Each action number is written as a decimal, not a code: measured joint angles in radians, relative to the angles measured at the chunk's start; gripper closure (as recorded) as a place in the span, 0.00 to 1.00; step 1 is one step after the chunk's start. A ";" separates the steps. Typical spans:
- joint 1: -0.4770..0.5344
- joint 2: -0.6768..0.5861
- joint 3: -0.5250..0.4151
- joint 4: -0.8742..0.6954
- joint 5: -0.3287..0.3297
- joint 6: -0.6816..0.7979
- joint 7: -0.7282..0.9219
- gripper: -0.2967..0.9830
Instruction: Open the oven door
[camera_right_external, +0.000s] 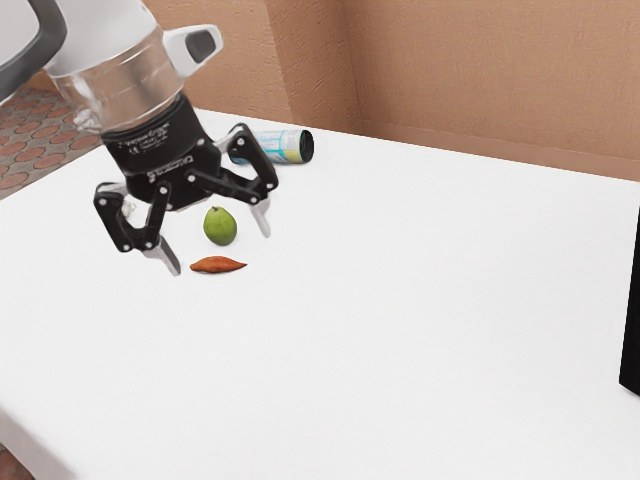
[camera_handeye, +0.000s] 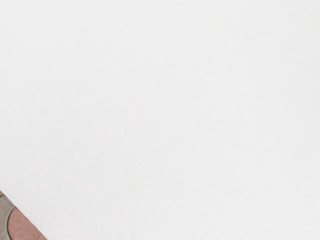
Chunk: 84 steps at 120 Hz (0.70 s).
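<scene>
Black slab (camera_right_external: 632, 320), probably the oven, well apart from the green pear (camera_right_external: 220, 226), toward the exterior view's right! End effector (camera_right_external: 221, 251) spread, empty, overlapping that pear's surroundings. The door should swing stiffly; take its handle or free edge. Wrist view: white worktop (camera_handeye: 165, 115), some floor (camera_handeye: 26, 227).

White table (camera_right_external: 400, 330), terracotta-toned wall (camera_right_external: 480, 80) behind — a jutting corner — reddish paving floor (camera_right_external: 40, 135), pale stone joints

The black two-finger gripper (camera_right_external: 220, 251) hangs spread above a flat white table (camera_right_external: 420, 330) bearing a rounded green fruit (camera_right_external: 220, 227), tapered orange vegetable (camera_right_external: 216, 265) and blue-labelled cylinder (camera_right_external: 283, 147).
</scene>
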 joint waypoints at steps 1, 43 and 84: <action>0.000 0.000 0.000 0.000 0.000 -0.001 -0.017 0.23; -0.022 0.274 -0.329 0.246 0.080 0.135 -0.548 0.23; -0.240 0.575 -0.404 0.404 0.241 0.486 -0.862 0.23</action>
